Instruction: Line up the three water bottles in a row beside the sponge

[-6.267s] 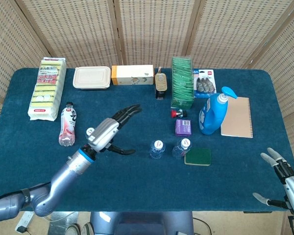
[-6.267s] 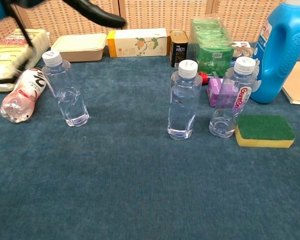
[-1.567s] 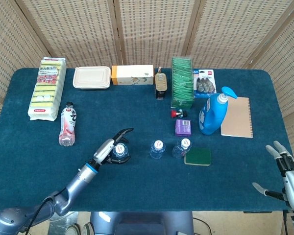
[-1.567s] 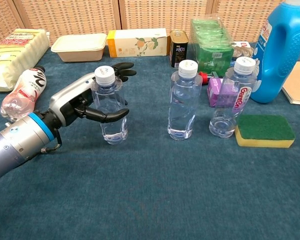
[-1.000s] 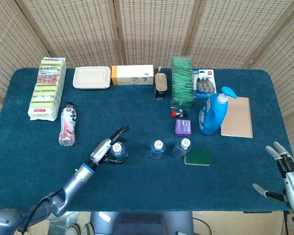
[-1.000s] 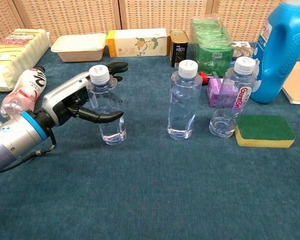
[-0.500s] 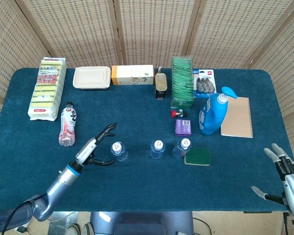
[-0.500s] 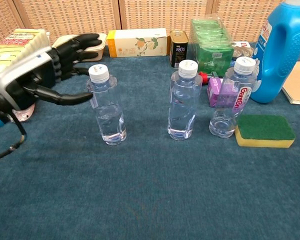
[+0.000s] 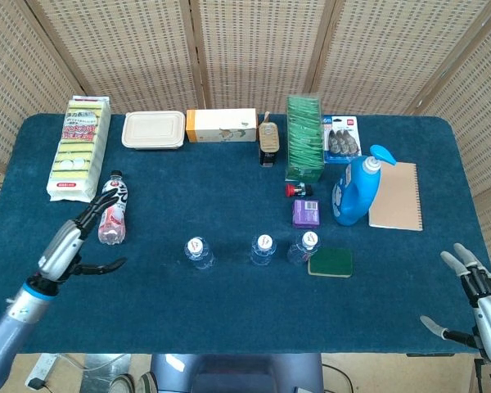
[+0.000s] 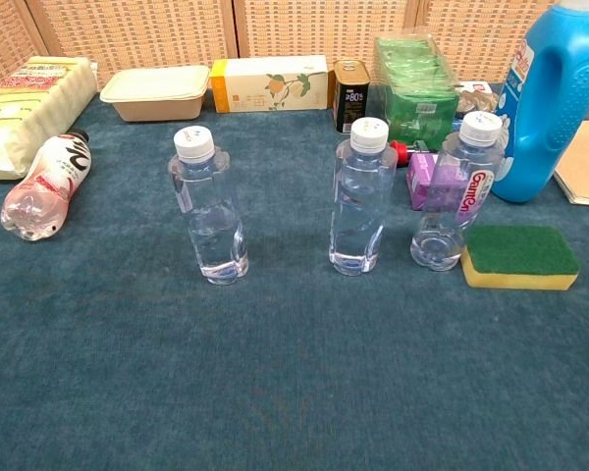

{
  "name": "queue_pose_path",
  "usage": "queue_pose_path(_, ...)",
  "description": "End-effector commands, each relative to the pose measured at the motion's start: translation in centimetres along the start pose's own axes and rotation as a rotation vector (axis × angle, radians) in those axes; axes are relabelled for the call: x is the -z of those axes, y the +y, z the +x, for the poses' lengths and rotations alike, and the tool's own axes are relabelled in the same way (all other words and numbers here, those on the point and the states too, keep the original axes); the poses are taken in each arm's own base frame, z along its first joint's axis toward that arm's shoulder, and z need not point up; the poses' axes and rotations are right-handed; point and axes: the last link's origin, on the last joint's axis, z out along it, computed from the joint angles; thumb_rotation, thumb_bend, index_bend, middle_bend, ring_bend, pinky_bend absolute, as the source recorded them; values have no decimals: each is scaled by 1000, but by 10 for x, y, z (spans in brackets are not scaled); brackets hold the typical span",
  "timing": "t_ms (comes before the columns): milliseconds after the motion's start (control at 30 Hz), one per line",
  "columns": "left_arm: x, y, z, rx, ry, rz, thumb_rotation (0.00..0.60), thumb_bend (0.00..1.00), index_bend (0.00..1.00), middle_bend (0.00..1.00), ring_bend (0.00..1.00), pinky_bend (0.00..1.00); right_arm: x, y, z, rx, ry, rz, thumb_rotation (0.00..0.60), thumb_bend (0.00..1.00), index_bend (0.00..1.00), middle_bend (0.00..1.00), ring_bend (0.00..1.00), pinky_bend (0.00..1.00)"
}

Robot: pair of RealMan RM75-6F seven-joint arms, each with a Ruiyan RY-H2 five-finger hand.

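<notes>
Left hand [image 9: 65, 243] now well clear of leftmost bottle [image 10: 209, 205]

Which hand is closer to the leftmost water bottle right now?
Left. The left hand sits open off to the left of the leftmost water bottle; the right hand is far across at the table's right edge.

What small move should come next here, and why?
Probably none beyond resting the arms: the three bottles stand upright in a row ending beside the sponge, and the left hand is open and clear of them.
</notes>
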Motion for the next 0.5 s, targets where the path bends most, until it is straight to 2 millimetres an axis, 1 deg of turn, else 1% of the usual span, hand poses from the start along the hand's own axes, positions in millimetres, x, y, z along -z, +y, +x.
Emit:
queue_pose_path(33, 41, -3, 26, -147, 11, 134, 600, 208, 0, 0, 0, 97, 1, 0, 1, 7, 6, -1, 600, 25, 100, 0, 0, 83)
queue_pose_path(200, 88, -9, 45, -270, 38, 302, 600, 209, 0, 0, 0, 78, 2, 2, 2, 57, 19, -23, 600, 24, 99, 0, 0, 73)
queue_pose_path(233, 114, -16, 51, -303, 49, 405, 600, 209, 0, 0, 0, 70, 3, 5, 3, 95, 24, -42, 600, 25, 98, 0, 0, 73)
queue_pose_path(300, 134, -15, 53, -324, 65, 465, 600, 209, 0, 0, 0, 61, 3, 4, 3, 127, 34, -61, 600, 25, 93, 0, 0, 69)
queue_pose_path(367, 147, -15, 54, -332, 79, 500, 600, 208, 0, 0, 0, 55, 3, 4, 3, 141, 41, -71, 600, 25, 87, 0, 0, 63)
queue_pose_path(500, 159, -15, 52, -325, 80, 500, 600, 209, 0, 0, 0, 54, 3, 4, 3, 150, 47, -81, 600, 24, 84, 0, 0, 54)
